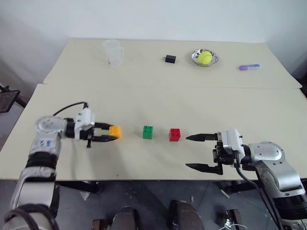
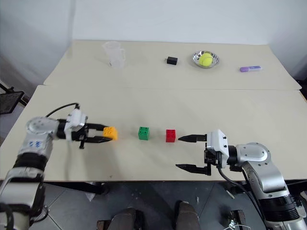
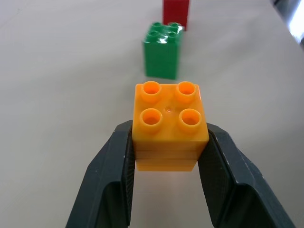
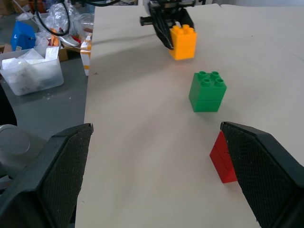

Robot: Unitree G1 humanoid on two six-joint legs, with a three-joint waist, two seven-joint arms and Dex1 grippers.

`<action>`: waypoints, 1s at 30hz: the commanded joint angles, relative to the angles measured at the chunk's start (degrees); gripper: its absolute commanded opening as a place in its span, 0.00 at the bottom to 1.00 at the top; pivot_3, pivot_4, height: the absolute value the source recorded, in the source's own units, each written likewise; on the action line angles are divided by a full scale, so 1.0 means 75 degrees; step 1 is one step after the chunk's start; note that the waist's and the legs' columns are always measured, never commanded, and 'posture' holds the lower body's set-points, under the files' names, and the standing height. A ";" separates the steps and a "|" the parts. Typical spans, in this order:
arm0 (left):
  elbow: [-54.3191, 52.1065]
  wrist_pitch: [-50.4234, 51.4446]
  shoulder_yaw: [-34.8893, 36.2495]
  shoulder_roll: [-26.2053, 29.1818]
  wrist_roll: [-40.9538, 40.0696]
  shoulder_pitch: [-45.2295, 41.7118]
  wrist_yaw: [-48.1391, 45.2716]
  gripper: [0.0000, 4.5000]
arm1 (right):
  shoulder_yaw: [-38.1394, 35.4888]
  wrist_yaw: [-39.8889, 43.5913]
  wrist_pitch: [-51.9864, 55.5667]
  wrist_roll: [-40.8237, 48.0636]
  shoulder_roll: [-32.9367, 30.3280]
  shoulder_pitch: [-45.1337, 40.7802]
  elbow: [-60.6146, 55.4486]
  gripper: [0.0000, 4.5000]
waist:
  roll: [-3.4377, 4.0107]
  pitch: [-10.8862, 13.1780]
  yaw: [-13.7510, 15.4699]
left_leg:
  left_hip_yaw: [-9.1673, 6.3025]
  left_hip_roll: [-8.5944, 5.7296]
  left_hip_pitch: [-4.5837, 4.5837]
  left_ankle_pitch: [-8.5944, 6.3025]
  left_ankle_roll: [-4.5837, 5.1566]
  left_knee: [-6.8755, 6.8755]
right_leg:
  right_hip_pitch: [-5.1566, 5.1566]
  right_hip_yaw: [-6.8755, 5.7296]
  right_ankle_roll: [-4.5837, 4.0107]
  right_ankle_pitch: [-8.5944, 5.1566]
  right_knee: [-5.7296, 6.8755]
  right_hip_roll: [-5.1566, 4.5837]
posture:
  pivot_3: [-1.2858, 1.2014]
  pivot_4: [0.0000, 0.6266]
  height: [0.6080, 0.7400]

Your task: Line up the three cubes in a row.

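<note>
Three studded plastic cubes sit in a row on the near table, the left gripper clamped on the orange one.

There are three cubes, one of each colour: an orange-yellow cube [image 3: 169,128], a green cube [image 1: 148,132] and a red cube [image 1: 175,134], each a glossy moulded block with four round studs on top. They stand apart in a line across the matte beige table [image 1: 153,103], green in the middle. The left gripper [image 1: 110,134] has its two black fingers [image 3: 111,185] pressed against opposite sides of the orange-yellow cube. The right gripper [image 1: 195,152] stands wide apart and holds nothing, just beside the red cube; its pads are finely cross-hatched. On the far table are one clear plastic cup [image 1: 113,51], one small black block [image 1: 170,59], one shiny metal bowl [image 1: 197,58] holding one fuzzy yellow-green ball [image 1: 206,58], and one flat purple stick [image 1: 250,67].
</note>
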 commanded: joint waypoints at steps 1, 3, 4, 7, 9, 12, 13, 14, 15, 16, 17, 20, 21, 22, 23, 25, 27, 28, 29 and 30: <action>0.0945 -0.0610 -0.0225 -0.0051 0.0405 -0.0497 -0.0665 0.33 | -0.0287 -0.0130 -0.0039 0.0059 -0.0109 0.0019 -0.0215 1.00 | 0.0000 0.0000 -0.0056 | 0.0000 0.0000 0.0000 0.0000 -0.0001 -0.0007 | -0.0002 -0.0002 0.0000 0.0000 0.0000 0.0000 | 0.52 0.24 1.00; 0.1339 -0.0748 -0.0316 -0.0096 0.0558 -0.0766 -0.0714 0.33 | -0.0353 -0.0176 -0.0026 0.0076 -0.0146 0.0061 -0.0247 1.00 | 0.0000 0.0000 -0.0074 | -0.0001 0.0001 -0.0002 0.0000 -0.0001 -0.0014 | -0.0008 -0.0010 0.0000 0.0000 0.0001 0.0000 | 0.52 0.24 1.00; 0.1490 -0.0823 -0.0346 -0.0107 0.0619 -0.0855 -0.0739 0.33 | -0.0376 -0.0190 -0.0021 0.0082 -0.0157 0.0077 -0.0258 1.00 | -0.0001 0.0000 -0.0082 | -0.0004 0.0001 -0.0005 0.0000 -0.0001 -0.0013 | -0.0008 -0.0015 0.0001 0.0000 0.0001 0.0000 | 0.52 0.24 1.00; 0.1826 -0.0979 -0.0403 -0.0142 0.0750 -0.1072 -0.0825 0.33 | -0.0468 -0.0302 -0.0033 0.0057 -0.0134 0.0157 -0.0311 1.00 | -0.0002 0.0001 -0.0087 | -0.0006 0.0001 -0.0007 -0.0001 -0.0001 -0.0008 | -0.0004 -0.0016 0.0002 0.0001 -0.0003 -0.0001 | 0.52 0.24 1.00; 0.1923 -0.0959 -0.0498 -0.0148 0.0750 -0.1136 -0.0860 0.33 | -0.0501 -0.0344 -0.0031 0.0050 -0.0127 0.0222 -0.0355 1.00 | -0.0002 0.0001 -0.0096 | -0.0007 0.0001 -0.0006 -0.0001 -0.0001 -0.0005 | -0.0001 -0.0015 0.0002 0.0001 -0.0003 -0.0001 | 0.52 0.24 1.00; 0.1818 -0.0602 -0.0639 -0.0165 0.0512 -0.1118 -0.0864 0.50 | -0.0537 -0.0345 0.0149 0.0179 -0.0167 0.0286 -0.0376 1.00 | -0.0002 0.0001 -0.0118 | -0.0009 0.0001 -0.0005 -0.0001 0.0000 -0.0003 | -0.0001 -0.0014 0.0002 0.0001 -0.0001 -0.0002 | 0.52 0.24 1.00; 0.1752 -0.0513 -0.0630 -0.0166 0.0432 -0.1090 -0.0864 0.54 | -0.0521 -0.0252 0.0519 0.0416 -0.0273 0.0347 -0.0446 1.00 | -0.0002 0.0001 -0.0119 | -0.0010 0.0001 -0.0005 -0.0001 0.0000 -0.0002 | 0.0000 -0.0014 0.0002 0.0001 -0.0001 -0.0002 | 0.52 0.24 1.00; 0.1676 -0.0512 -0.0483 -0.0127 0.0400 -0.1051 -0.0853 0.62 | -0.0507 -0.0167 0.0570 0.0434 -0.0339 0.0351 -0.0473 1.00 | -0.0002 0.0002 -0.0116 | -0.0010 0.0001 -0.0006 -0.0001 0.0000 -0.0003 | -0.0001 -0.0015 0.0002 0.0001 -0.0001 -0.0002 | 0.52 0.24 1.00; 0.1531 -0.0368 -0.0393 -0.0042 0.0277 -0.0975 -0.0856 0.68 | -0.0520 -0.0145 0.0542 0.0411 -0.0371 0.0333 -0.0476 1.00 | -0.0002 0.0002 -0.0122 | -0.0013 0.0001 -0.0008 -0.0001 0.0000 -0.0003 | -0.0001 -0.0015 0.0002 0.0001 0.0000 -0.0002 | 0.52 0.24 1.00; 0.1296 -0.0151 -0.0374 0.0082 0.0039 -0.0857 -0.0859 0.74 | -0.0533 -0.0124 0.0562 0.0418 -0.0419 0.0311 -0.0485 1.00 | -0.0003 0.0002 -0.0130 | -0.0015 0.0001 -0.0008 -0.0001 0.0001 -0.0002 | -0.0001 -0.0017 0.0002 0.0001 0.0000 -0.0002 | 0.52 0.24 1.00; 0.1044 -0.0027 -0.0251 0.0230 -0.0187 -0.0701 -0.0862 0.81 | -0.0553 -0.0108 0.0521 0.0373 -0.0484 0.0237 -0.0454 1.00 | -0.0003 0.0002 -0.0140 | -0.0015 0.0001 -0.0008 -0.0001 0.0001 -0.0003 | -0.0002 -0.0017 0.0002 0.0001 -0.0001 -0.0003 | 0.52 0.24 1.00; -0.0154 0.0808 0.0438 0.0935 -0.0879 0.0109 -0.0760 1.00 | -0.0718 0.0052 0.0552 0.0366 -0.0755 -0.0220 -0.0145 1.00 | 0.0000 0.0004 -0.0229 | -0.0012 0.0006 -0.0006 -0.0001 0.0000 -0.0006 | -0.0013 -0.0011 0.0002 0.0001 0.0012 -0.0002 | 0.52 0.24 1.00; -0.0562 0.1008 0.0657 0.1206 -0.0960 0.0404 -0.0460 1.00 | -0.0736 0.0165 0.0580 0.0358 -0.0880 -0.0397 -0.0020 1.00 | 0.0001 0.0005 -0.0269 | -0.0012 0.0007 -0.0005 -0.0001 0.0000 -0.0006 | -0.0015 -0.0010 0.0002 0.0001 0.0016 -0.0002 | 0.52 0.24 1.00; -0.0881 0.1029 0.0785 0.1446 -0.0880 0.0650 -0.0071 1.00 | -0.0710 0.0277 0.0641 0.0351 -0.0997 -0.0556 0.0072 1.00 | 0.0002 0.0005 -0.0288 | -0.0011 0.0009 -0.0003 -0.0001 -0.0001 -0.0007 | -0.0015 -0.0009 0.0002 0.0001 0.0017 -0.0002 | 0.52 0.24 1.00; -0.1201 0.1003 0.0836 0.1633 -0.0752 0.0861 0.0208 1.00 | -0.0694 0.0379 0.0648 0.0334 -0.1083 -0.0708 0.0175 1.00 | 0.0003 0.0006 -0.0299 | -0.0010 0.0010 -0.0003 -0.0001 -0.0001 -0.0007 | -0.0016 -0.0008 0.0002 0.0001 0.0018 -0.0002 | 0.52 0.24 1.00; -0.1588 0.0956 0.0997 0.1802 -0.0698 0.1135 0.0499 1.00 | -0.0633 0.0536 0.0581 0.0249 -0.1192 -0.0990 0.0386 1.00 | 0.0003 0.0006 -0.0226 | -0.0016 0.0010 -0.0002 -0.0001 -0.0001 -0.0006 | -0.0011 -0.0012 0.0002 0.0000 0.0018 -0.0002 | 0.52 0.24 1.00; -0.1908 0.1010 0.1206 0.1955 -0.0842 0.1451 0.0452 1.00 | -0.0540 0.0590 0.0802 0.0245 -0.1299 -0.1358 0.0499 1.00 | 0.0004 0.0006 -0.0123 | -0.0016 0.0008 0.0000 -0.0001 0.0000 0.0003 | -0.0002 -0.0012 0.0002 0.0001 0.0016 -0.0006 | 0.52 0.24 1.00; -0.2050 0.1042 0.1289 0.1997 -0.0857 0.1576 0.0515 1.00 | -0.0487 0.0623 0.0913 0.0255 -0.1328 -0.1509 0.0527 1.00 | 0.0005 0.0007 -0.0101 | -0.0014 0.0007 -0.0002 -0.0002 0.0001 0.0007 | -0.0002 -0.0011 0.0002 0.0000 0.0015 -0.0008 | 0.52 0.24 1.00; -0.2218 0.1113 0.1385 0.2008 -0.0920 0.1685 0.0537 1.00 | -0.0422 0.0682 0.0957 0.0229 -0.1345 -0.1642 0.0560 1.00 | 0.0004 0.0007 -0.0077 | -0.0014 0.0005 -0.0003 -0.0002 0.0003 0.0010 | -0.0003 -0.0009 0.0001 0.0000 0.0015 -0.0010 | 0.52 0.24 1.00; -0.2363 0.1173 0.1459 0.2016 -0.0968 0.1773 0.0560 1.00 | -0.0342 0.0721 0.0881 0.0137 -0.1307 -0.1796 0.0647 1.00 | 0.0004 0.0007 -0.0064 | -0.0014 0.0005 -0.0003 -0.0002 0.0003 0.0011 | -0.0002 -0.0010 0.0001 0.0000 0.0016 -0.0010 | 0.52 0.24 1.00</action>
